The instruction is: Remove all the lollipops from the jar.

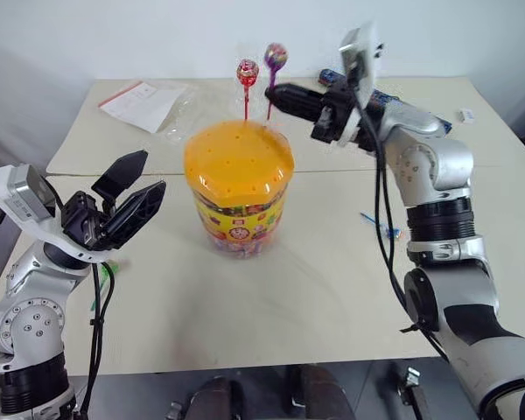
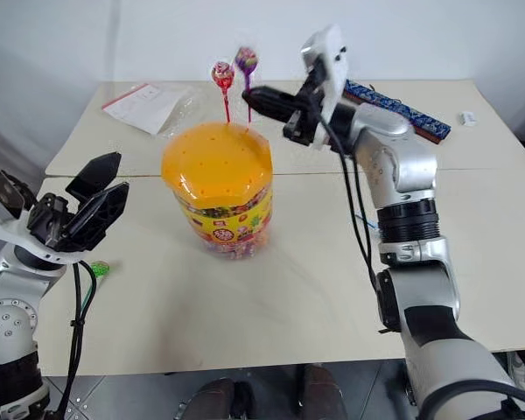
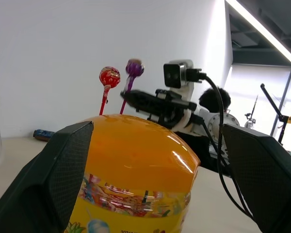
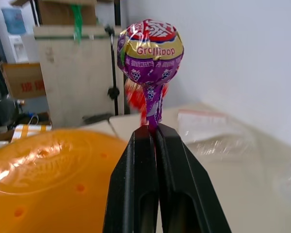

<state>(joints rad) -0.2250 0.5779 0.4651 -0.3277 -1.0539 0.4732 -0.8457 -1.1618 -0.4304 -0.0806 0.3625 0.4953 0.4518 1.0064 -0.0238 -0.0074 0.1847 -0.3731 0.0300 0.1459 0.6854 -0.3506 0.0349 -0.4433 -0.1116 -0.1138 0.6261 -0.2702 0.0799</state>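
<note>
The jar (image 1: pixel 238 188), a clear tub with a domed orange lid, stands mid-table. From its lid rise a red lollipop (image 1: pixel 247 72) and a purple lollipop (image 1: pixel 275 57). My right gripper (image 1: pixel 271 94) reaches in from the right above the lid, shut on the purple lollipop's stick just under the candy (image 4: pixel 150 46). The red one stands free right beside it. My left gripper (image 1: pixel 140 179) hovers open left of the jar, holding nothing. A green lollipop (image 2: pixel 99 268) lies on the table under my left arm. A blue-stick lollipop (image 1: pixel 381 226) lies right of the jar.
A clear bag with a paper sheet (image 1: pixel 144 102) lies at the back left. A long dark patterned box (image 2: pixel 394 109) sits at the back right, and a small white item (image 1: pixel 466 115) beyond it. A person (image 3: pixel 216 99) sits to the right of the table.
</note>
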